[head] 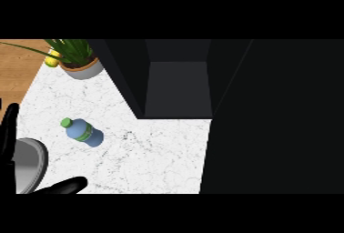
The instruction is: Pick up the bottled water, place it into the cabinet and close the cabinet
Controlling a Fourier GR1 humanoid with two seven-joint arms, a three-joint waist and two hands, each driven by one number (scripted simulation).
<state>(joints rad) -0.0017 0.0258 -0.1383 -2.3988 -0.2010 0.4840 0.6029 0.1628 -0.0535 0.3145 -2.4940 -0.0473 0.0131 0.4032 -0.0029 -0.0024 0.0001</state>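
One hand of mine, the left (pixel 7 150), shows at the view's left edge, fingers (pixel 11 119) straight, thumb spread wide, holding nothing. Near it on the veined white marble tabletop (pixel 154 154) sits the bottled water (pixel 86 133), a blue plastic cylinder. Its long axis slants with the green cap (pixel 66 122) toward upper left.

Bottled water (pixel 84 132) on marble counter (pixel 158 159)

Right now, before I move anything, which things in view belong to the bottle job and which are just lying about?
For the job:
- bottled water, blue with a green cap, on the marble counter
- cabinet, standing open
- left hand, open at the view's left edge

Lying about:
- potted plant, back left
- small yellow object beside it, too small to name
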